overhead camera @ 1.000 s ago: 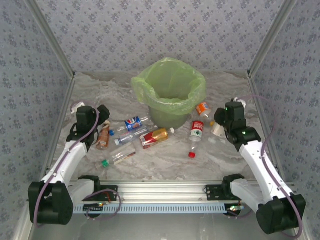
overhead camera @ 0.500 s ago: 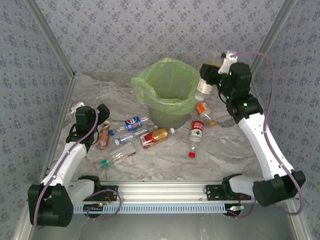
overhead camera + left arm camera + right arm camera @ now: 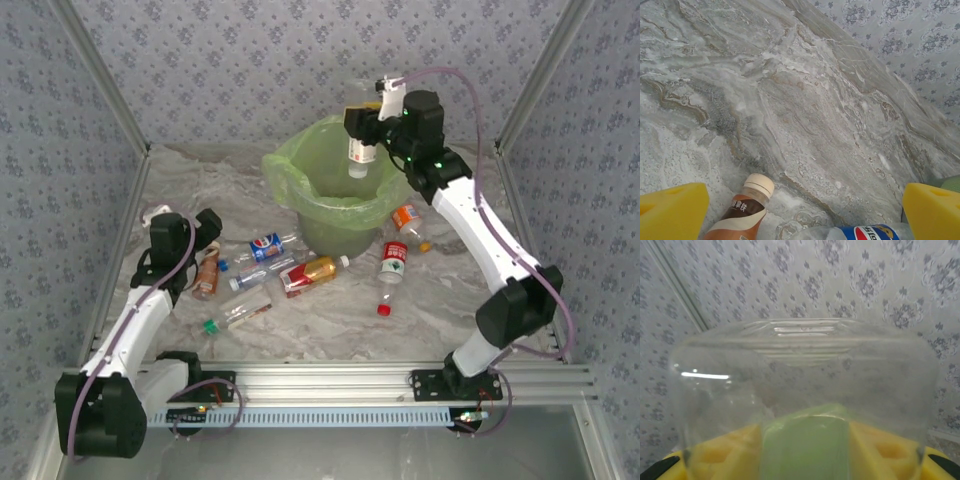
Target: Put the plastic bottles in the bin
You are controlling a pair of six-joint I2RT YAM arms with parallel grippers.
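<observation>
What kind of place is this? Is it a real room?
Probably a robot practice booth, not a home room. Two robot arms are bolted to a metal rail, patterned walls box in a marble-look table, and plastic bottles lie scattered beside a green bin.

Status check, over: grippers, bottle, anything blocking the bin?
Left gripper open, low by the brown bottle. Right gripper shut on a clear bottle, over the bin. Nothing between bottle and bin.

brown bottle (image 3: 742,215) cropped below, held bottle (image 3: 800,385) blurred
</observation>
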